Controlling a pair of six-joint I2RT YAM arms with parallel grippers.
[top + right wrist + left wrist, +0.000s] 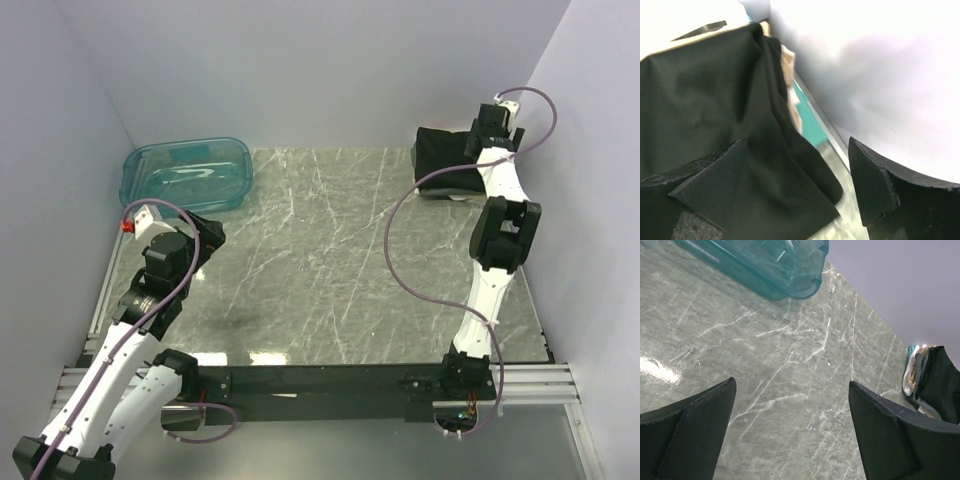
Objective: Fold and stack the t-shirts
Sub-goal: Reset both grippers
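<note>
The left arm [160, 265] is sitting folded near its base, the left gripper [792, 385] holding its jaws wide apart; the right arm [500, 235] is standing extended far forward, the right gripper [796, 145] likewise gaping.

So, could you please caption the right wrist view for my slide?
Open right gripper at the edge of the black t-shirt.

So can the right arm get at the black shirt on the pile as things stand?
Likely yes: the right gripper is open right at the black shirt, with nothing between them.
</note>
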